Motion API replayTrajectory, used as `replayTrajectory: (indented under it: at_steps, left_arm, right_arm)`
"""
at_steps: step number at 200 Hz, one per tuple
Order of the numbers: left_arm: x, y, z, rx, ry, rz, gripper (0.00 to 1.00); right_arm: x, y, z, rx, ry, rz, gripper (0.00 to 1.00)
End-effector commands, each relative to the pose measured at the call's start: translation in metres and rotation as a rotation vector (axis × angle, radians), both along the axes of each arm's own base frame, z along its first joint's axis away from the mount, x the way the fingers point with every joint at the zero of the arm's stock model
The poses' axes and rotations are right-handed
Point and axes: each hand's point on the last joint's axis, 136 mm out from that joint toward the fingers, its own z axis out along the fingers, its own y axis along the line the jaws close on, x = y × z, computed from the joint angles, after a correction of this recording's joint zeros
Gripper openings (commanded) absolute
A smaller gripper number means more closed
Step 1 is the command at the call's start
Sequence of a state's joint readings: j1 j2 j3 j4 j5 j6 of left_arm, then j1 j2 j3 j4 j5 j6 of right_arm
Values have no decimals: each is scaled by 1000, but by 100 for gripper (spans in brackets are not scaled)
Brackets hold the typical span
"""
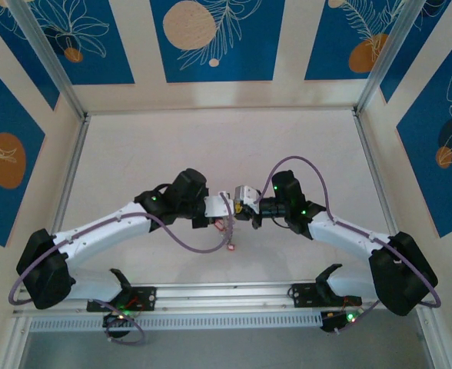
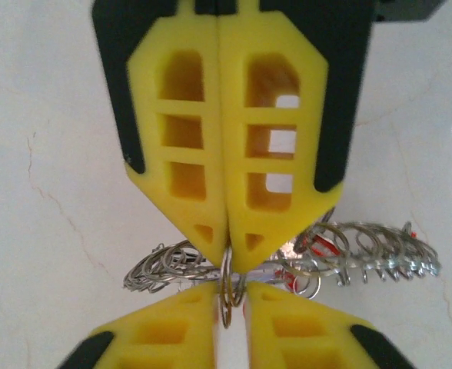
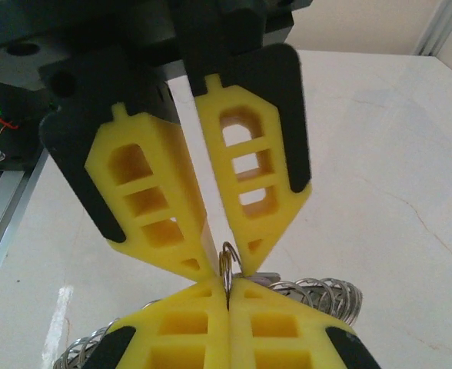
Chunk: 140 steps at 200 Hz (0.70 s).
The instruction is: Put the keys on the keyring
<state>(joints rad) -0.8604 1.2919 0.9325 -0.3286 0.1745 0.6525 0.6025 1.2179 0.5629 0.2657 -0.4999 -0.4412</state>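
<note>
Both grippers meet tip to tip above the table's middle. The keyring [image 2: 380, 250] is a grey metal bunch of many small loops stretched sideways behind the fingertips; its loops [image 3: 322, 296] also show in the right wrist view. One small upright loop [image 3: 227, 265] stands between the tips. My right gripper [image 3: 227, 288] is shut on it from one side. My left gripper [image 2: 230, 296] is opening around the same loop, its fingers a narrow gap apart. Red-tagged keys [image 2: 324, 243] hang in the bunch and dangle below the grippers [image 1: 227, 226].
The pale tabletop [image 1: 211, 146] lies under and beyond the arms. An aluminium rail [image 1: 226, 294] with two parked black holders runs along the near edge. Metal frame posts [image 1: 64, 138] stand at both sides.
</note>
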Motion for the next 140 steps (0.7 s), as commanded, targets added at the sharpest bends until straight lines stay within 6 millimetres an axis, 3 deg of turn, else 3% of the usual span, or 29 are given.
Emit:
replayTrajectory:
  at_steps: [1,52,140]
  left_arm:
    - [-8,-5,11,-95,-22,-19,20]
    - [-16,-6,27,-255,-76,-35,23]
    - [-21,-10,17,-261,-54,-76,14]
  right_arm:
    - [-6,0,14,84,-17,32,0]
    - [-16,-3,24,159,-61,85,0]
    - [-15,-3,33,204,-86,82,0]
